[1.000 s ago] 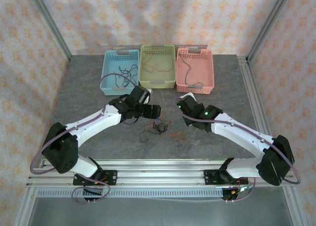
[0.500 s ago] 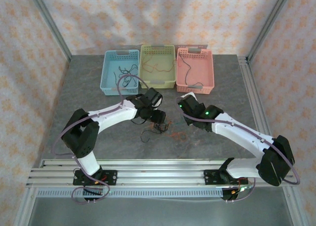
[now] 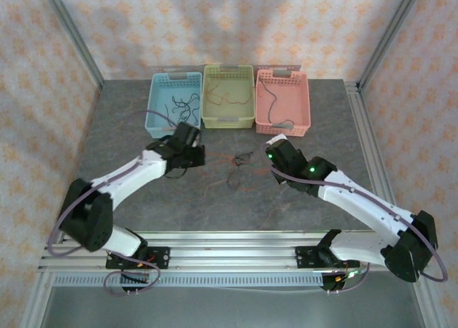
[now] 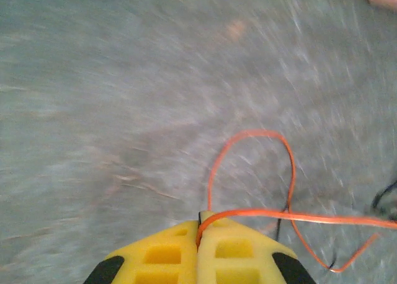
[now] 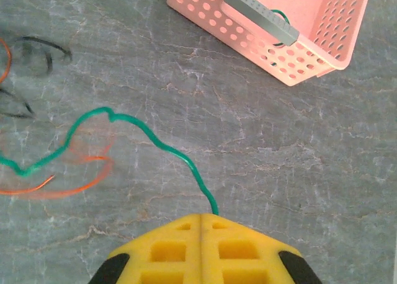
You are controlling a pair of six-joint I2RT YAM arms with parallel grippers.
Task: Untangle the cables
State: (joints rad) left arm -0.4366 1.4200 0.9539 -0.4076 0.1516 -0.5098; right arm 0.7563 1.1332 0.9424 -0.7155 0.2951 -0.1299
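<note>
The cables [image 3: 238, 167] lie as a loose, sparse tangle of very thin wires near the middle of the tabletop [image 3: 129, 127], between the two grippers. From the left wrist, an orange cable [image 4: 251, 134] rises in a narrow loop off the grey stone-patterned surface, crosses itself and runs off to the right; a black cable [image 4: 386, 199] shows at the right edge. From the right wrist, a green cable [image 5: 127, 119] snakes away to the left in soft bends, with a blurred orange strand [image 5: 68, 191] beside it and black cables [image 5: 38, 48] farther off.

The left gripper [image 4: 200, 221] has its yellow fingers pressed together, nipping the orange cable at the very tips. The right gripper [image 5: 202, 217] is likewise closed, with the green cable's end caught between its fingertips.

Seen from above, the left arm [image 3: 136, 174] runs from the near left corner up towards the centre, its gripper [image 3: 192, 153] low before the blue basket [image 3: 159, 120]. The right arm [image 3: 351, 199] reaches from the near right corner, its gripper [image 3: 275, 152] just before the pink basket [image 3: 300, 124]. A yellow-green basket [image 3: 229, 119] stands between those two along the far edge; each holds thin wires.
</note>
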